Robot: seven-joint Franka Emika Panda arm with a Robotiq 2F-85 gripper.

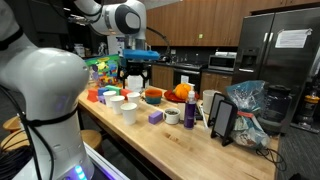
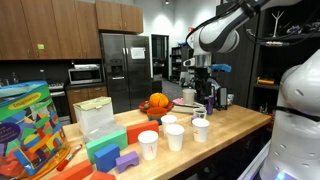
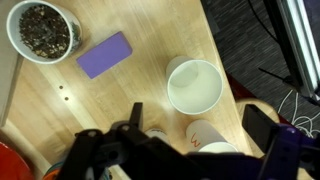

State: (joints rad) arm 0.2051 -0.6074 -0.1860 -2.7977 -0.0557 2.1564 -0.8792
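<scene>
My gripper (image 3: 198,122) is open and holds nothing. It hangs well above a group of white paper cups on the wooden table (image 3: 60,120). In the wrist view its dark fingers (image 3: 136,114) frame a cup with a red mark (image 3: 205,138), and another empty white cup (image 3: 195,85) stands just beyond. A purple block (image 3: 104,54) and a white bowl of dark bits (image 3: 43,28) lie further off. In both exterior views the gripper (image 1: 135,72) (image 2: 203,80) hovers over the cups (image 1: 118,103) (image 2: 175,135).
A red bowl (image 1: 153,97), an orange pumpkin-like object (image 1: 180,93) and a black stand (image 1: 222,118) are on the table, with a crumpled bag (image 1: 250,105) at its end. Green and red blocks (image 2: 105,150) and a colourful toy box (image 2: 30,125) sit there too.
</scene>
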